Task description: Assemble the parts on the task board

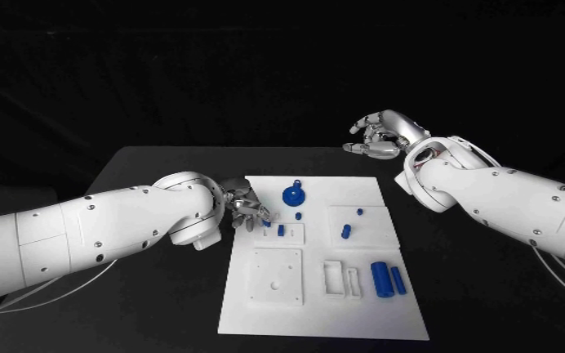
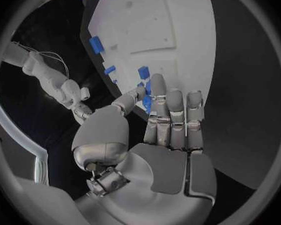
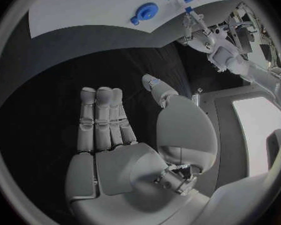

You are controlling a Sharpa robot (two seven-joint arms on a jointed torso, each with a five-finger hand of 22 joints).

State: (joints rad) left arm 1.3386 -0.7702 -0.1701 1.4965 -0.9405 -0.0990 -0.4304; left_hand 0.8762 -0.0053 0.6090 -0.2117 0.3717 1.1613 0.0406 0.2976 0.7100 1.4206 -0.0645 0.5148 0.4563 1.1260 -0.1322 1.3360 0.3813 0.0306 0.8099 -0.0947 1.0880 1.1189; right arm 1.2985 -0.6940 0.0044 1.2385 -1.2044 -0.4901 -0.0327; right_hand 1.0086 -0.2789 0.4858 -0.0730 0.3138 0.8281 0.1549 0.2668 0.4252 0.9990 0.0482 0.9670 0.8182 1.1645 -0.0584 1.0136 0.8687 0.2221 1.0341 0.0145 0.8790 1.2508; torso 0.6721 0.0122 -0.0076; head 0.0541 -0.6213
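Observation:
The white task board (image 1: 318, 320) lies in the middle of the table. My left hand (image 1: 245, 208) reaches over its left edge. In the left wrist view the thumb and a finger pinch a small blue part (image 2: 146, 103), just off the board (image 2: 159, 20). Another small blue part (image 1: 282, 229) stands beside those fingertips. A blue round disc (image 1: 295, 198) lies at the board's far side, also seen as the disc (image 3: 145, 11). Two blue cylinders (image 1: 380, 278) lie at the near right. My right hand (image 1: 379, 136) hovers beyond the board's far right corner, fingers partly curled and holding nothing.
A raised white square block (image 1: 278, 275) and a white slotted holder (image 1: 341, 278) sit on the board's near half. Small blue pegs (image 1: 346, 231) stand on its right half. Bare black table (image 1: 141, 165) runs round the board.

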